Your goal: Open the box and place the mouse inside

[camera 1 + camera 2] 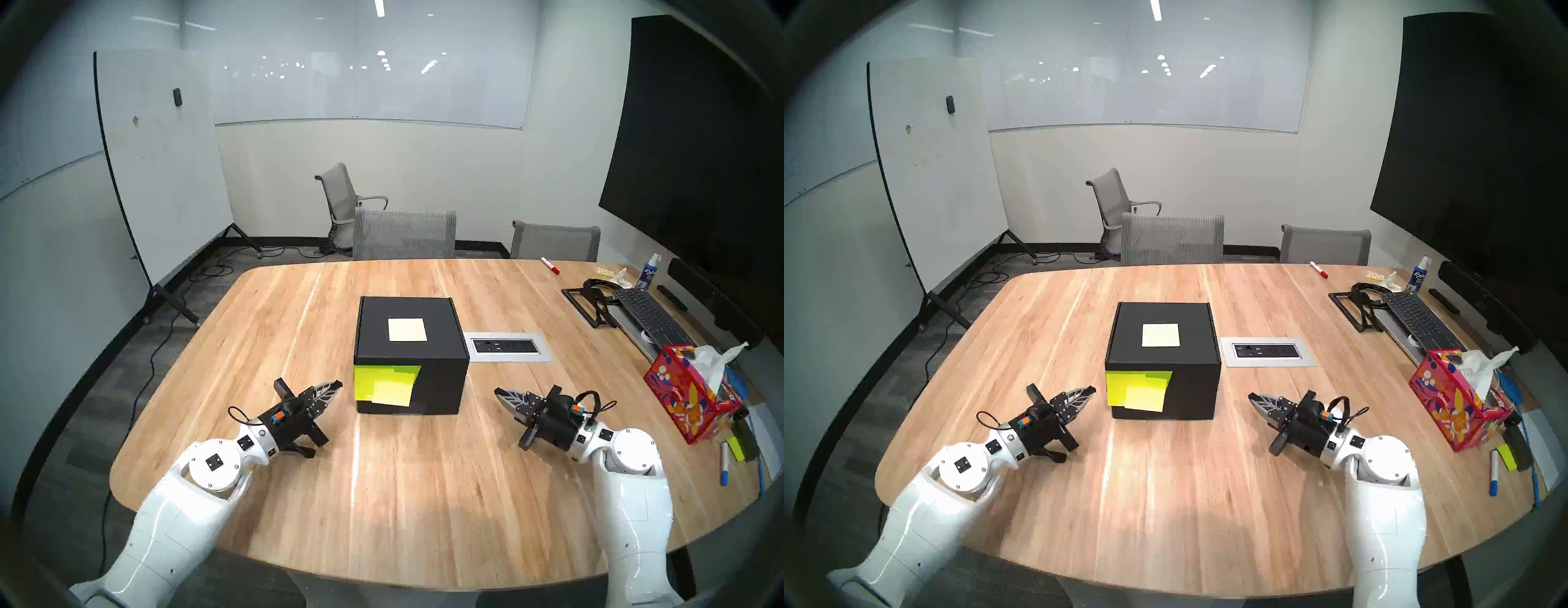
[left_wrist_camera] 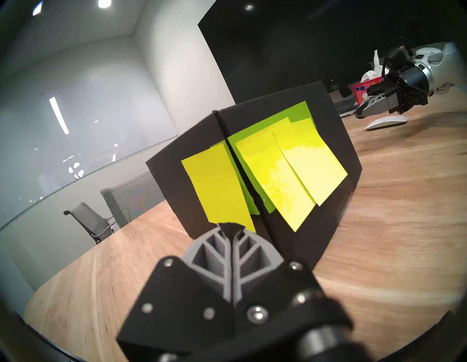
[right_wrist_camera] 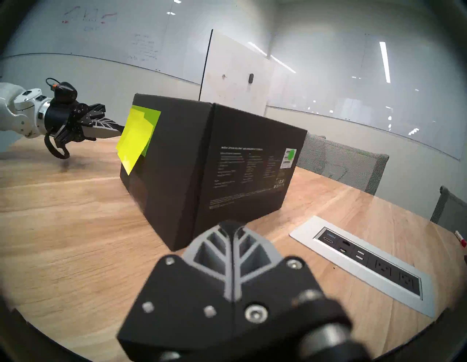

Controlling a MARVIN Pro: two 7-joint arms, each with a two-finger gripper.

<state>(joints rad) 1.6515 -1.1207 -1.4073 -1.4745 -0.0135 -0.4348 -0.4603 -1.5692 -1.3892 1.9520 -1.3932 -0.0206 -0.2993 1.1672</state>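
The matte black box (image 1: pixel 441 382) (image 1: pixel 1191 390) stands closed in the middle of the wooden table (image 1: pixel 382 488), with a pale sticky note on its lid and yellow ones on its front. My left gripper (image 1: pixel 339 384) (image 2: pixel 230 225) hovers shut and empty just left of the box's front corner (image 2: pixel 166 182). My right gripper (image 1: pixel 496 391) (image 3: pixel 228 223) hovers shut and empty a little right of the box (image 3: pixel 247 164). The white mouse (image 2: pixel 386 123) lies on the table under the right gripper (image 2: pixel 357 115). It shows only in the left wrist view.
A silver outlet panel (image 1: pixel 507 346) is set into the table right of the box. At the far right are a red floral tissue box (image 1: pixel 687 399), a keyboard (image 1: pixel 649 318), a stand, a spray bottle and pens (image 1: pixel 725 463). Grey chairs (image 1: pixel 403 233) line the far edge.
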